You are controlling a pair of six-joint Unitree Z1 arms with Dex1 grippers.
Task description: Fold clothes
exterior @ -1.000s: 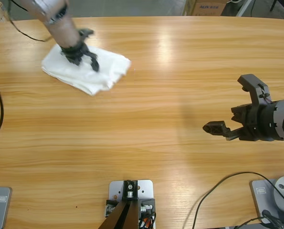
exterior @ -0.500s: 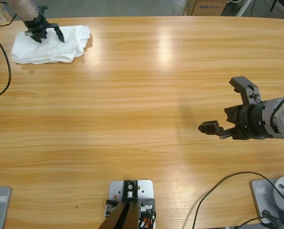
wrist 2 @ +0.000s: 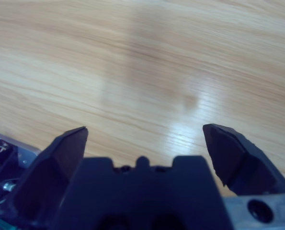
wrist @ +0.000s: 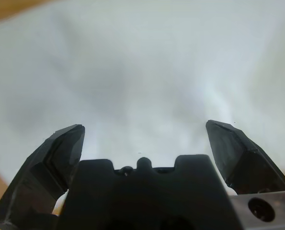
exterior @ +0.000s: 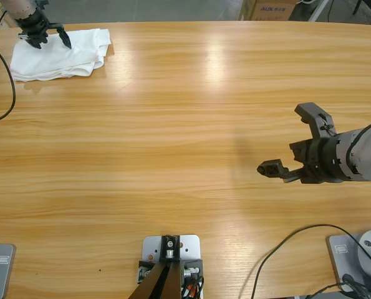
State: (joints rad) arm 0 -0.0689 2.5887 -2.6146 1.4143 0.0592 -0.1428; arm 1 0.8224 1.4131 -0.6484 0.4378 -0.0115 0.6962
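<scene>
At table's far-left corner: T-shirt (exterior: pixel 59 55) dragged further left; left pincer (exterior: pixel 45 38) spread wide above, gripping nothing.

Silver-grey arms; black pincer (exterior: pixel 291 140) bodies, chunky wedge-shaped jaws.

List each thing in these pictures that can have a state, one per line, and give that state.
T-shirt: folded into a bundle, lying at the table's far corner.
Left gripper: open, jaws spread over the T-shirt, nothing held.
Right gripper: open, empty, over bare wood, well apart from the T-shirt.
Table: bare wood between the two grippers.
</scene>
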